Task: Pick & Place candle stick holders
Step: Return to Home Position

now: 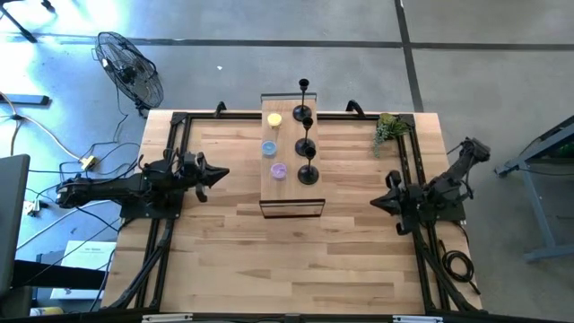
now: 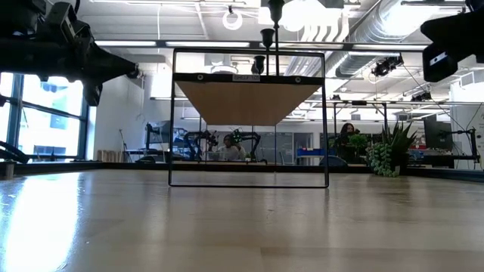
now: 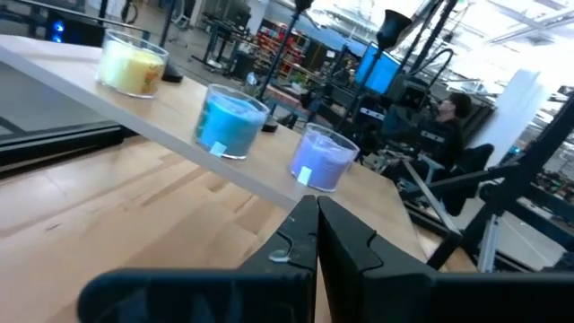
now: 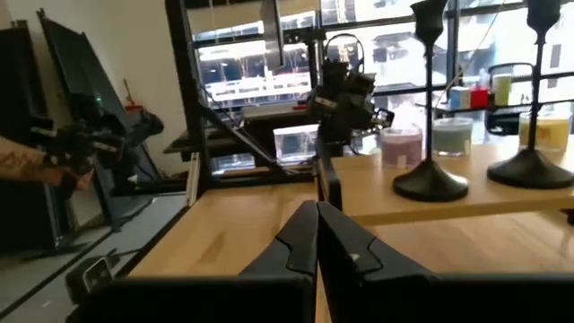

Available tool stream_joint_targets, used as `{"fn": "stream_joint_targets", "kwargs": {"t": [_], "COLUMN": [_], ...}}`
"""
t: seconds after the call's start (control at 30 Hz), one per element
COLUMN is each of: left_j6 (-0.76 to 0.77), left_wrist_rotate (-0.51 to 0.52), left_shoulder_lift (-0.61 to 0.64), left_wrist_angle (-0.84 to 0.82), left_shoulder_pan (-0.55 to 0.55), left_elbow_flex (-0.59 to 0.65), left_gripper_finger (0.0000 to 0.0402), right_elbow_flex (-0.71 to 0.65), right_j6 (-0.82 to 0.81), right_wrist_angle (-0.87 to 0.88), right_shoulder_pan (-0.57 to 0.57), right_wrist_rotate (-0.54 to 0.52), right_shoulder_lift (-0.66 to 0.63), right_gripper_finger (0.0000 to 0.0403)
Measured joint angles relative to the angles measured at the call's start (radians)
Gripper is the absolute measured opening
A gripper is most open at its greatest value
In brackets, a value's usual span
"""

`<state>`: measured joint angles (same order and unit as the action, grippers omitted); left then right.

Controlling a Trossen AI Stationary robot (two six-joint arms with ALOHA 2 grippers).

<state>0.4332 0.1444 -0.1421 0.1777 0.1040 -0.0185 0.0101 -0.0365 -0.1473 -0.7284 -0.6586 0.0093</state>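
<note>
"Where were the candle stick holders (image 1: 306, 144)?"

"All three stood upright in a row along the right side of the wooden shelf (image 1: 291, 190), at the middle back of the table (image 1: 269, 260). A yellow candle (image 1: 274, 119), a blue candle (image 1: 268, 148) and a purple candle (image 1: 278, 170) lined the shelf's left side."

"And the arms?"

"Neither held anything. The left gripper (image 1: 224, 175) hung well apart from the shelf on its left, fingers pressed together. The right gripper (image 1: 373, 203) sat off to the shelf's right, fingers likewise together. A green plant sprig (image 1: 387, 130) lay near the back right corner."
</note>
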Motion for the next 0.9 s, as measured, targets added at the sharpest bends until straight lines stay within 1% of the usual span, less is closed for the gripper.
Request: {"fn": "stream_joint_targets", "kwargs": {"t": [0.13, 0.3, 0.43, 0.63, 0.83, 0.9], "left_j6": [0.000, 0.008, 0.013, 0.009, -0.026, -0.025], "left_wrist_rotate": [0.028, 0.028, 0.028, 0.023, 0.022, -0.003], "left_shoulder_lift": [0.000, 0.000, 0.000, 0.000, 0.000, 0.000], "left_wrist_angle": [-0.006, -0.007, -0.008, -0.009, 0.007, 0.007], "left_shoulder_pan": [0.000, 0.000, 0.000, 0.000, 0.000, 0.000], "left_elbow_flex": [0.000, 0.000, 0.000, 0.000, 0.000, 0.000], "left_gripper_finger": [0.0000, 0.0000, 0.0000, 0.0000, 0.0000, 0.0000], "right_elbow_flex": [0.000, 0.000, 0.000, 0.000, 0.000, 0.000], "right_j6": [0.015, 0.009, 0.010, -0.032, -0.058, -0.081], "right_wrist_angle": [-0.002, 0.000, 0.008, 0.046, 0.047, 0.048], "right_shoulder_pan": [0.107, 0.240, 0.333, 0.460, 0.557, 0.581], "right_wrist_rotate": [0.112, 0.234, 0.255, 0.378, 0.467, 0.515], "right_shoulder_lift": [0.000, 0.001, 0.004, 0.004, 0.005, 0.005], "right_gripper_finger": [0.0000, 0.0000, 0.0000, 0.0000, 0.0000, 0.0000]}}
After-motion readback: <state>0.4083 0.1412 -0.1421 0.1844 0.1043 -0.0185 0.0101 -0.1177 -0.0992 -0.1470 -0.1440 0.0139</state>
